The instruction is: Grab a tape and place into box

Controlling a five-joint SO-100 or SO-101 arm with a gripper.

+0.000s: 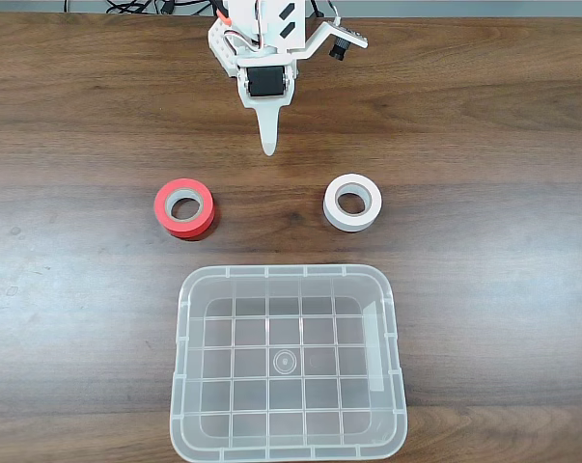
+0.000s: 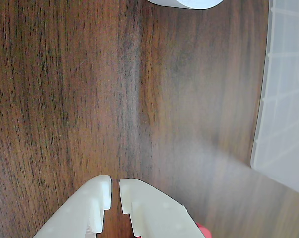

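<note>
Landmark: the box (image 1: 289,439), a clear plastic bin with a grid-ribbed bottom, is seen at the lower middle of the dark wood worktop (image 1: 484,116) in the fixed view.
Tape: the white tape (image 1: 353,204) is laid flat on the worktop just beyond the box's far right corner, apart from the rim, hollow centre facing up.
Red roll: a red-orange tape roll (image 1: 185,207) with a grey core is laid flat just beyond the box's far left corner, well apart from the white tape.
Arm: the white arm (image 1: 262,48) is seen at the far edge of the worktop, well beyond the box.
Fingers: the fingers (image 1: 268,135) are pointed toward the box, roughly between the two rolls but short of both; in the wrist view the fingers (image 2: 115,191) are seen nearly closed, a narrow gap left between the tips, nothing held.
Wrist view extras: a box wall (image 2: 283,99) is seen at the right edge and a sliver of the tape (image 2: 186,3) at the top edge.
</note>
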